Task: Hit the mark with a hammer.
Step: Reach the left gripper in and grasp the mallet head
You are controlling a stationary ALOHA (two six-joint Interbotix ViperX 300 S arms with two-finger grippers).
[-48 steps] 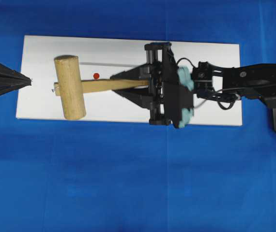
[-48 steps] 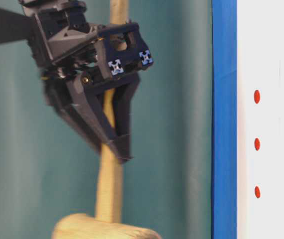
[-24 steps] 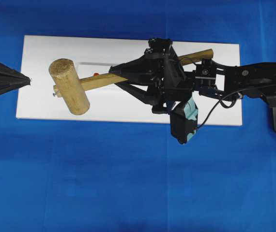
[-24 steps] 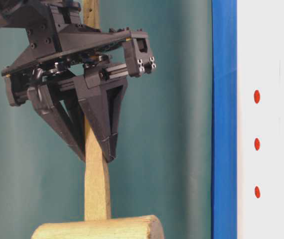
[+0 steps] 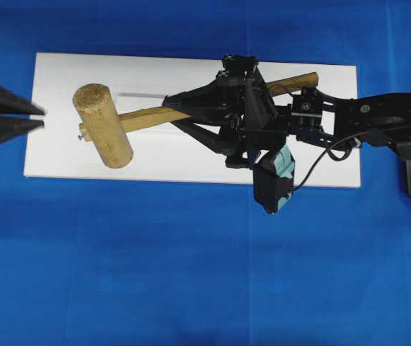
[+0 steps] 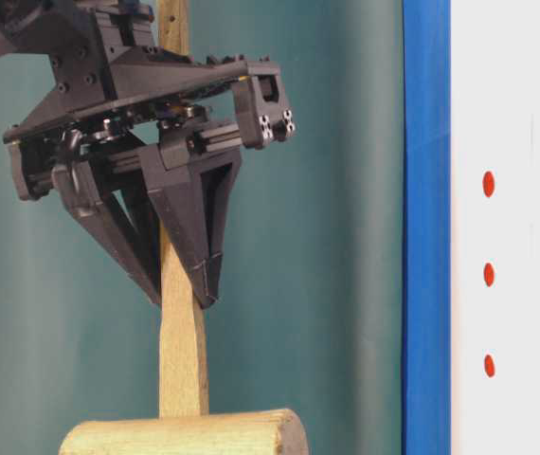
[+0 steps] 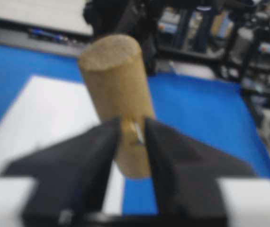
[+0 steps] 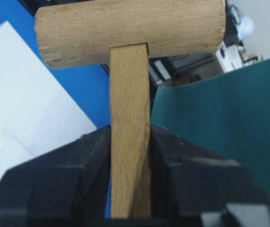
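Note:
The hammer's thick wooden head [image 5: 103,126] hangs over the left part of the white board [image 5: 155,160], tilted so one round end face shows. Its slim handle [image 5: 148,117] runs right, through my right gripper [image 5: 169,113], which is shut on it. In the right wrist view both fingers press the handle [image 8: 129,118] below the head [image 8: 125,28]. My left gripper [image 5: 43,117] sits at the board's left edge, open, apart from the head. Its wrist view shows the head [image 7: 116,80] beyond the gap. The mark is hidden under the handle in the overhead view.
Blue cloth [image 5: 191,274] surrounds the board. In the table-level view three red dots [image 6: 489,275] sit on a white surface at the right, past a blue strip, with a teal backdrop behind the right gripper [image 6: 180,299].
My left gripper's jaws have opened. Over the second the right gripper rolled, turning the hammer head; the handle now covers the red mark. The last half second shows little motion.

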